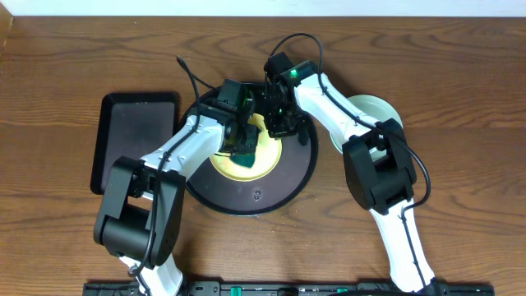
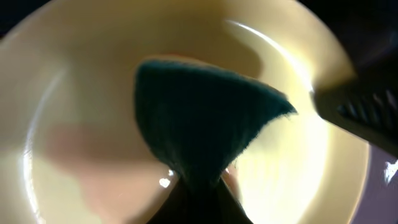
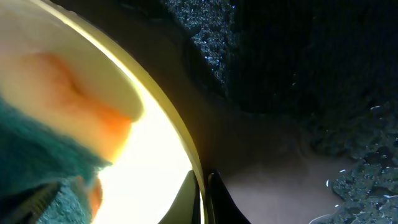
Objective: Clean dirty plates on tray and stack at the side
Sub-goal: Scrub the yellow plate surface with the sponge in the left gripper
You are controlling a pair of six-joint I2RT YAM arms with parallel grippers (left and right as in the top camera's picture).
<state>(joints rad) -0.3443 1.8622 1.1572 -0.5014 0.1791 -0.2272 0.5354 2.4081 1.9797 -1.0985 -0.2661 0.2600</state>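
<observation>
- A rectangular tray (image 1: 131, 156) is lying well off to the outer side of the left gripper (image 1: 243, 146), flat on the table (image 1: 460, 99) and touching nothing that gripper holds.
- The left gripper is reaching over the middle of the round tray (image 1: 279, 185), its jaws drawn narrow and pinching a teal sponge (image 2: 199, 118).
- The sponge is hanging straight below those fingers and pressing on the face of the yellow plate (image 2: 81, 93).
- The yellow plate is sitting inside the round tray, directly under the left gripper. Faint pinkish patches (image 2: 68, 143) are showing on it beside the sponge.
- The right gripper (image 3: 203, 193) is coming in from the far side, just beside the left one. Its jaws are standing nearly closed, one on each side of the plate's rim, gripping it.
- Out beyond the right gripper, under that arm's forearm, a mint plate (image 1: 374, 108) is resting on the table outside the round tray. I cannot tell whether another is lying beneath it.
</observation>
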